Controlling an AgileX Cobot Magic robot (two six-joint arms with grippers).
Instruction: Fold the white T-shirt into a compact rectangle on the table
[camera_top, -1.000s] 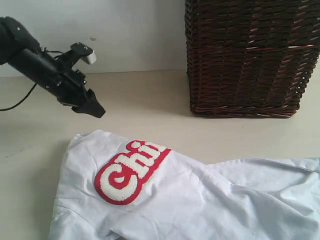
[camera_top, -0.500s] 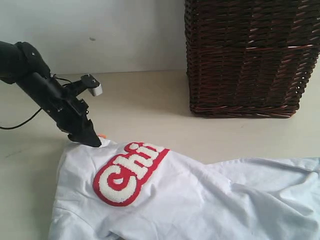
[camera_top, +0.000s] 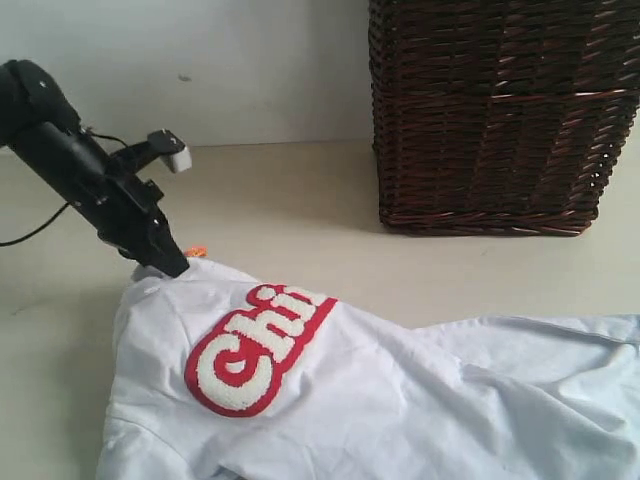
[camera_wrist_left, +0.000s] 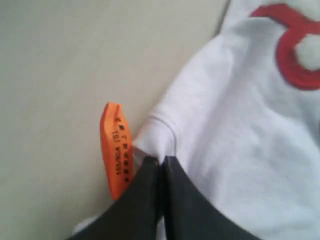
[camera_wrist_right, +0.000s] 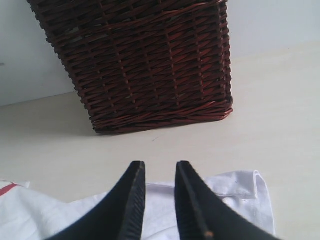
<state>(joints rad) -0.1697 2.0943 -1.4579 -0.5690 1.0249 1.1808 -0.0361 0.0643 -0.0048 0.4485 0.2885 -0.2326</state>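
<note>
- On the pale cream flat table (camera_top: 300, 190), my left gripper (camera_wrist_left: 160, 162) is pinched tight on the far-left hem of the soft white cotton T-shirt (camera_top: 400, 400).
- Thin bite: pulling could slip it free.
- My right gripper (camera_wrist_right: 159, 172) gapes slightly, empty.

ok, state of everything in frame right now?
white T-shirt: unfolded, rumpled, lettering up, one edge pinched.
left gripper: shut on white T-shirt's hem.
right gripper: open, empty.
orange tag: sticking out beside pinched hem.
wicker basket: upright, contents hidden.
</note>
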